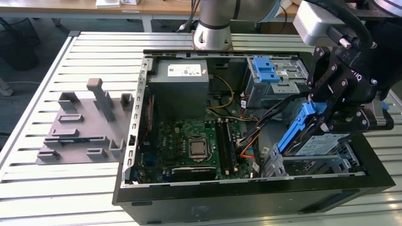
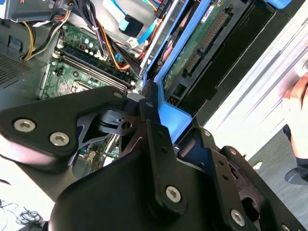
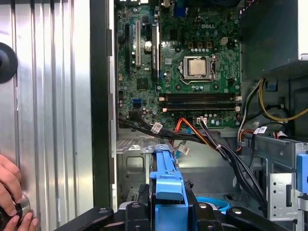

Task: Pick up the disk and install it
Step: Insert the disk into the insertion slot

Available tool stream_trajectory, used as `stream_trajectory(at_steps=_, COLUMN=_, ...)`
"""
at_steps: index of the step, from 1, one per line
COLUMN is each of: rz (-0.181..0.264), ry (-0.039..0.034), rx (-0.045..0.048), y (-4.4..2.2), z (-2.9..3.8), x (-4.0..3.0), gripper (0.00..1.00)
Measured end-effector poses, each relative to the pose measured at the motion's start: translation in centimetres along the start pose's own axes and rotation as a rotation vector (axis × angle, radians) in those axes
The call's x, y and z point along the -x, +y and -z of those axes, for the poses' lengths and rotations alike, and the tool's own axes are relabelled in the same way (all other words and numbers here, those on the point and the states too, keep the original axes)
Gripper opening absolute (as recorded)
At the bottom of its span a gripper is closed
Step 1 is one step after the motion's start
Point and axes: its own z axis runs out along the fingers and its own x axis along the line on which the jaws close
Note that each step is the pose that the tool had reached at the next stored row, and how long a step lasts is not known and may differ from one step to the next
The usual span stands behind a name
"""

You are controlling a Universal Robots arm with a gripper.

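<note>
My gripper (image 1: 328,123) is shut on the disk (image 1: 319,143), a silver drive with blue side rails. It holds the disk tilted over the metal drive bay (image 1: 323,165) at the front corner of the open computer case (image 1: 251,197), on the exterior view's right. The disk's lower end sits at the bay's opening. In the second wrist view the disk (image 2: 199,45) shows its green circuit-board underside and a blue rail between my black fingers (image 2: 150,126). In the first wrist view the blue rail (image 3: 166,180) rises from my gripper (image 3: 168,214) toward the motherboard (image 3: 192,67).
Inside the case lie a grey power-supply box (image 1: 182,80), the green motherboard (image 1: 195,141), loose cables (image 1: 270,113) and a second cage with a blue latch (image 1: 270,70). A grey slotted fixture plate (image 1: 82,127) sits on the table at the exterior view's left. A person's hand (image 3: 10,192) rests outside the case.
</note>
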Motion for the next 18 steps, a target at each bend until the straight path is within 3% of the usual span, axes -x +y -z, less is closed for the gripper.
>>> stream_trajectory(at_steps=18, rz=0.000, ry=-0.0001, rx=0.0001, y=0.00, z=-2.68, x=-0.09, gripper=0.36)
